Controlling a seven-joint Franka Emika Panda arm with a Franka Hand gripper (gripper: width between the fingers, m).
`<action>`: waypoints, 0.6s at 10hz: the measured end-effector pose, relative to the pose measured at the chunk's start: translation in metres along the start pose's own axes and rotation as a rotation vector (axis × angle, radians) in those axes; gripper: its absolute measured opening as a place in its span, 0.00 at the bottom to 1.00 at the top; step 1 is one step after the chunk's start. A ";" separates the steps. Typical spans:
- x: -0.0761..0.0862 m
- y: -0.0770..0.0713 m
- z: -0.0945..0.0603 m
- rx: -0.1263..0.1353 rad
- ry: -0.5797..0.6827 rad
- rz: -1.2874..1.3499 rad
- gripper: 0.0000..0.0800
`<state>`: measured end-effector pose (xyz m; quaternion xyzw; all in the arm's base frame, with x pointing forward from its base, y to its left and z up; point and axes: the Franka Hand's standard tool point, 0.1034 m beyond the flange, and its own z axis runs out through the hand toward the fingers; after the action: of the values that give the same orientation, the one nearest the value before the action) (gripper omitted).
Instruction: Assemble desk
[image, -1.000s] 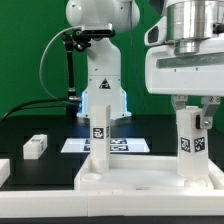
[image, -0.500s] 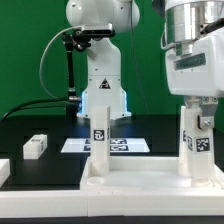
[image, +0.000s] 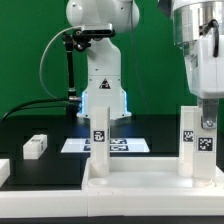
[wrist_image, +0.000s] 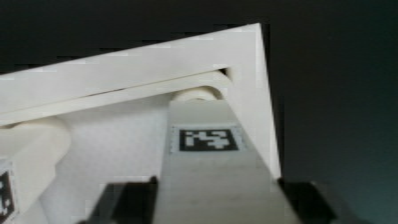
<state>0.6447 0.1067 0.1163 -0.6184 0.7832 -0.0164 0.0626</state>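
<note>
The white desk top (image: 140, 180) lies flat at the front of the black table, with three square white legs standing upright in it. One leg (image: 100, 135) stands toward the exterior view's left, the other two (image: 197, 145) at its right; all carry marker tags. My gripper (image: 205, 112) comes down over the top of the rightmost leg. In the wrist view my gripper (wrist_image: 214, 205) straddles that leg (wrist_image: 214, 140), one dark finger close against each side, with the desk top (wrist_image: 125, 80) beyond. Whether the fingers press the leg or stand just off it does not show.
A small loose white part with a tag (image: 34, 146) lies on the table at the exterior view's left, and another white piece (image: 3, 170) shows at the frame edge. The marker board (image: 125, 145) lies behind the desk top, before the arm's base (image: 100, 85).
My hand has turned about the rightmost leg and shifted toward the exterior view's right, showing a narrower side now. The leg has turned too; the desk top stays where it was.
</note>
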 end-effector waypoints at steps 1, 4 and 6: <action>0.000 0.000 0.000 0.000 0.000 0.000 0.45; 0.000 0.000 0.001 -0.001 0.001 -0.021 0.80; 0.003 -0.005 -0.002 0.019 0.000 -0.291 0.81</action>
<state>0.6490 0.1029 0.1187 -0.7247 0.6852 -0.0329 0.0654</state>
